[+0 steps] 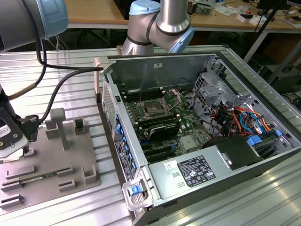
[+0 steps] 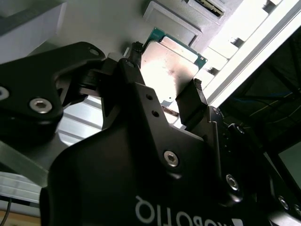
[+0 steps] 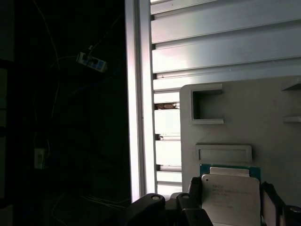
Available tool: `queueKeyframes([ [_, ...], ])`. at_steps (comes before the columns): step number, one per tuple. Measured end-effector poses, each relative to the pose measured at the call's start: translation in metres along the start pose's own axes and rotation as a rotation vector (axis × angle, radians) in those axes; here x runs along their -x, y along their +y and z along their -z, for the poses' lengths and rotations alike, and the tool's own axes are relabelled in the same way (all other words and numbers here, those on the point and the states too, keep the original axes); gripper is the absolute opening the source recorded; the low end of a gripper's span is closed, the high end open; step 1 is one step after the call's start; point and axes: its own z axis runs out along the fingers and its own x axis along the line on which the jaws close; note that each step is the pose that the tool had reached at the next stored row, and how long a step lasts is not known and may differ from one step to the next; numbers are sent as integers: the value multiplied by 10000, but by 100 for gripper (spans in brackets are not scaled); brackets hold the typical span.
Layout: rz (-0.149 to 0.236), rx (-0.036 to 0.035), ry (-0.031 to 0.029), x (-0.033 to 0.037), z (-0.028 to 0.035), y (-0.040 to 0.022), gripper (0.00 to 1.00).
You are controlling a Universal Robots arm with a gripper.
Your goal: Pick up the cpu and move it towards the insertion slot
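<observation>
Over grey tray (image 1: 47, 162), gripper (image 2: 166, 68) clasps cpu (image 3: 230, 197); case wall (image 1: 118, 134) before insertion slot (image 1: 154, 108).

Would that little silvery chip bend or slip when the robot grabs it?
Probably stiff: the cpu looks like a flat, metal-topped slab. Its smooth shiny top may be slippery. Being thin and flat, it should not roll.
</observation>
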Motion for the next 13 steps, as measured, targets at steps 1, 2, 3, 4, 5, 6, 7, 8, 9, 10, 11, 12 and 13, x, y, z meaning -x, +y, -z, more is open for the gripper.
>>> queueKeyframes([
  [1,0,-2,1,0,4,0,55],
  [2,0,-3,1,0,7,0,55],
  [3,0,-3,-1,0,10,0,55],
  [4,0,-4,-1,0,13,0,55],
  [5,0,-5,0,0,18,0,55],
  [6,0,-6,0,0,22,0,55],
  [7,0,-5,-1,0,24,0,55],
  [8,0,-4,-2,0,26,1,55],
  [9,0,-5,-2,0,28,1,55],
  [10,0,-6,-1,0,30,1,55],
  [11,-1,-7,0,0,31,1,55],
  [12,-1,-7,-1,1,31,1,55],
  [13,-1,-7,0,1,31,1,55],
])
